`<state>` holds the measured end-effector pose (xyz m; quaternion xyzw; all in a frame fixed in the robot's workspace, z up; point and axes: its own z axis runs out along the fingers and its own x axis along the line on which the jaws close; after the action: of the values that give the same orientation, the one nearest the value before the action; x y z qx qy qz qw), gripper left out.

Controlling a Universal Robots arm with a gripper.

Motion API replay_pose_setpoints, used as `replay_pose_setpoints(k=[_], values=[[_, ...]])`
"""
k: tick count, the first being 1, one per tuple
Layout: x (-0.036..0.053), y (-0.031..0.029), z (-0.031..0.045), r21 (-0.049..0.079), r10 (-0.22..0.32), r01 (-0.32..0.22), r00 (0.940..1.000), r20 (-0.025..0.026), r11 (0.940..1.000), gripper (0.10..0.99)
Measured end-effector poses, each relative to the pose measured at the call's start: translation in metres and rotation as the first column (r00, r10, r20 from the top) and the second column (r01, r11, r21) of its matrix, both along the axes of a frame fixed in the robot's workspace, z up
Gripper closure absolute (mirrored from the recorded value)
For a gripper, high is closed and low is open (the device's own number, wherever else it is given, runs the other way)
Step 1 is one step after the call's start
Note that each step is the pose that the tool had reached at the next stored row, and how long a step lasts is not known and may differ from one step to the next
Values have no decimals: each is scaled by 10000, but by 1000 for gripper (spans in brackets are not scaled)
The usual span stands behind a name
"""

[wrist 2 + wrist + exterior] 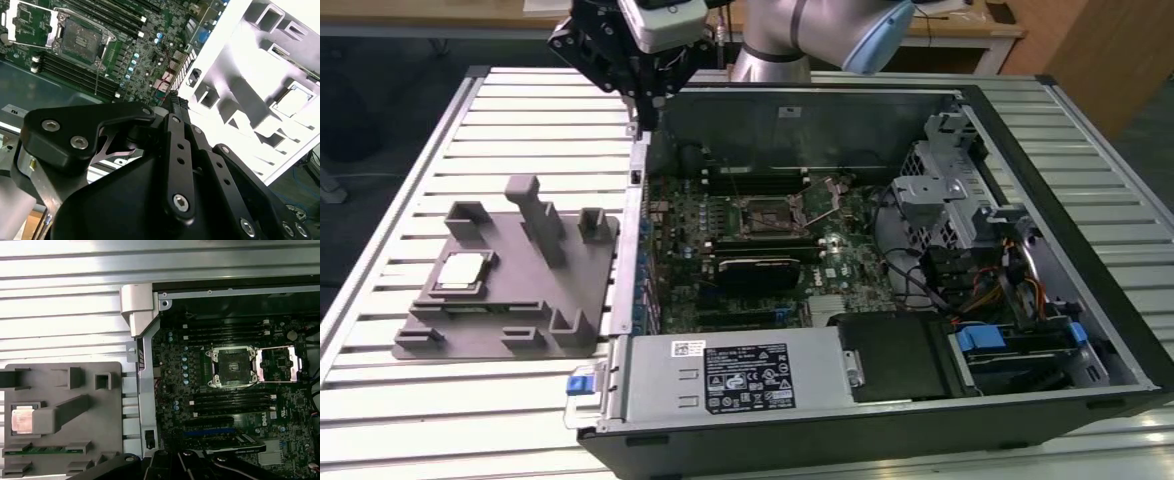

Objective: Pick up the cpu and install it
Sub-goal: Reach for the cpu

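Nearest in the exterior view stands an open computer case on the bench; the cpu lies in the grey fixture beside it, well apart from the claw. In the second wrist view the claw is drawn together. In the first wrist view the cpu sits in its fixture pocket.

cpu: silvery-white top, tan rim
fixture: plain grey
motherboard: dark green
table: white, striped by slats
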<state>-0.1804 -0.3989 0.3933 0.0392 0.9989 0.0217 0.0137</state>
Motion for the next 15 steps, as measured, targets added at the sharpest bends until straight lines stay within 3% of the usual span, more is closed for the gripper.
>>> replay_pose_setpoints(k=[15], values=[[-139,0,0,0,-1,1,10000,2,10000,980]])
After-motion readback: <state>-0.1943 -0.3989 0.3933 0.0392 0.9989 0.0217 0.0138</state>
